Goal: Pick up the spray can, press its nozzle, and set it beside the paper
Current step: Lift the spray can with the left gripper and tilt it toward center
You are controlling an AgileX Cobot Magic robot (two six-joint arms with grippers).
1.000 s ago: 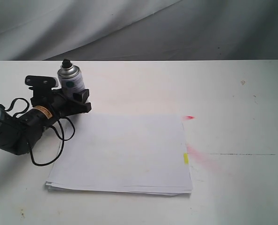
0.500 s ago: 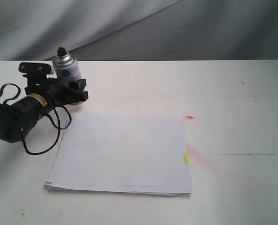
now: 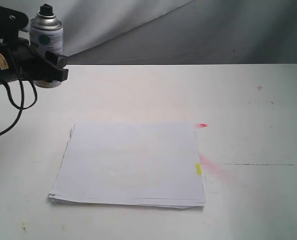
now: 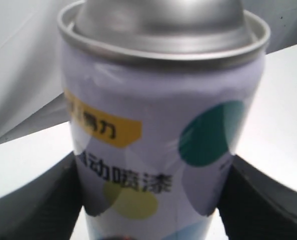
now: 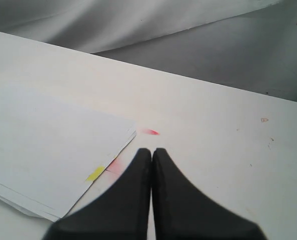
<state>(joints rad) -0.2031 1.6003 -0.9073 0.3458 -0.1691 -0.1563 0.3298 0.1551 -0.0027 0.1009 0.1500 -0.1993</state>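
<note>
**Left.** Your left gripper (image 3: 49, 64) pinches the spray can (image 3: 46, 36) round its lower body. The can is upright, held above the far left of the table (image 3: 258, 130), well apart from the paper (image 3: 131, 162). The nozzle (image 3: 47, 9) stands bare on top; the left wrist view crops it off. The label (image 4: 153, 150) in that view shows black Chinese characters, with 动喷漆 legible. A yellow tag (image 4: 106, 131) above them probably ends in 力, but it is too blurred to be sure.

**Middle.** The paper lies flat, with a yellow tab (image 3: 198, 169) on its right edge. Red smears (image 3: 211, 166) mark the table just beside it.

**Right.** Your right gripper (image 5: 152, 154) is held well away from that edge, jaws pressed together on nothing.

**Step in hand, by my reading: the press.** Keep the left pinch firm and the can vertical. Set the closed right tips squarely on the nozzle and push straight down, or the can may slide in the grip.
</note>
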